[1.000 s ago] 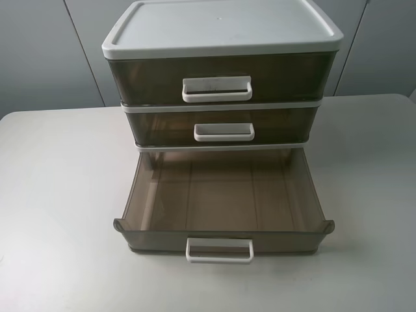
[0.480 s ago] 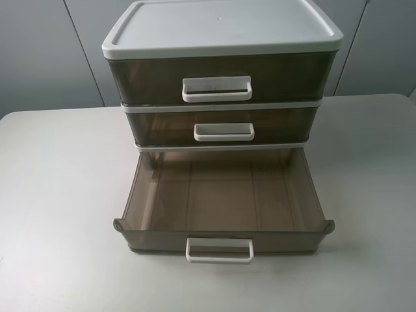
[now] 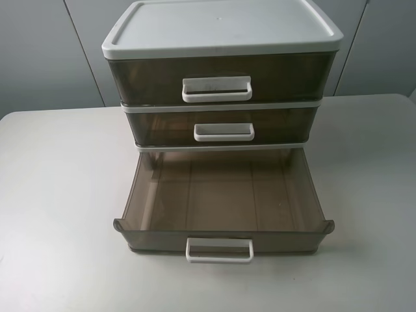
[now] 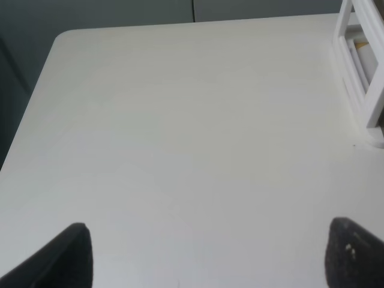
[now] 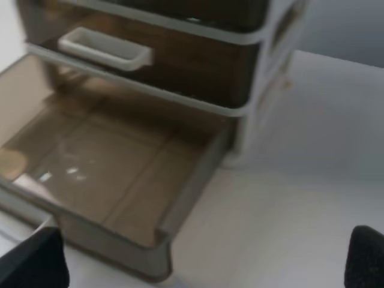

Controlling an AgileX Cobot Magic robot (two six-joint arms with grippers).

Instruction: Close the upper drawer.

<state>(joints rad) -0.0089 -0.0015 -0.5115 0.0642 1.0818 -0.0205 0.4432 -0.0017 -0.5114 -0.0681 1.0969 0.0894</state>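
The upper drawer point(image 3: 218, 75) is the top smoky-brown drawer under the white lid point(image 3: 221, 26). Its wide white handle point(image 3: 217, 89) faces the front, and its front sits flush in the unit. Neither gripper shows in the exterior high view. In the left wrist view my left gripper point(image 4: 207, 258) is open and empty over bare table, with the unit's white frame point(image 4: 363, 66) off to one side. In the right wrist view my right gripper point(image 5: 201, 261) is open and empty, in front of the unit's right front corner.
The middle drawer point(image 3: 221, 127) sits pushed in. The bottom drawer point(image 3: 221, 195) is pulled far out, empty, and also shows in the right wrist view point(image 5: 102, 162). The unit stands on a white table point(image 3: 58, 195). A grey wall lies behind.
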